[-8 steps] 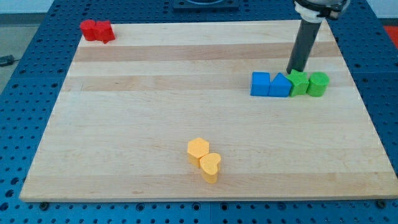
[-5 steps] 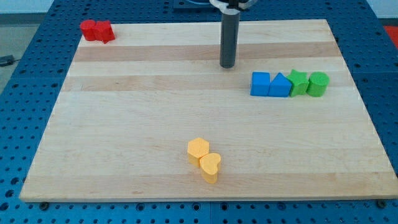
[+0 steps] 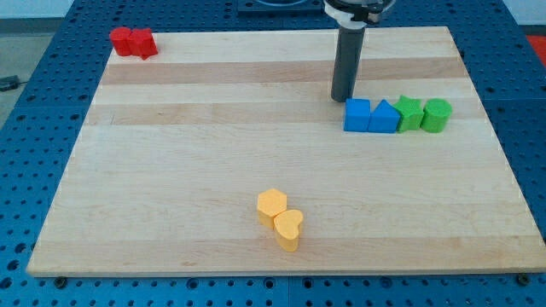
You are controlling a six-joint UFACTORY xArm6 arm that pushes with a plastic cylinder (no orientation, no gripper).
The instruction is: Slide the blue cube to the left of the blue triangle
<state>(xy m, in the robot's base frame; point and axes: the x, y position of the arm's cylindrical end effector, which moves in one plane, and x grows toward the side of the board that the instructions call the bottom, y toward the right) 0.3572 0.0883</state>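
The blue cube (image 3: 357, 115) sits on the wooden board at the view's right, touching the left side of the blue triangle (image 3: 385, 117). My tip (image 3: 342, 98) rests on the board just above and slightly left of the blue cube, close to its upper left corner. The dark rod rises from there to the view's top.
A green star block (image 3: 410, 113) and a green cylinder (image 3: 437, 115) continue the row to the right of the blue triangle. Two red blocks (image 3: 133, 42) sit at the board's top left corner. A yellow hexagon (image 3: 271, 204) and a yellow heart (image 3: 288, 228) lie near the bottom middle.
My tip swung left from above the green star to the board's upper middle, then came back right and down to just above the blue cube. No block has moved.
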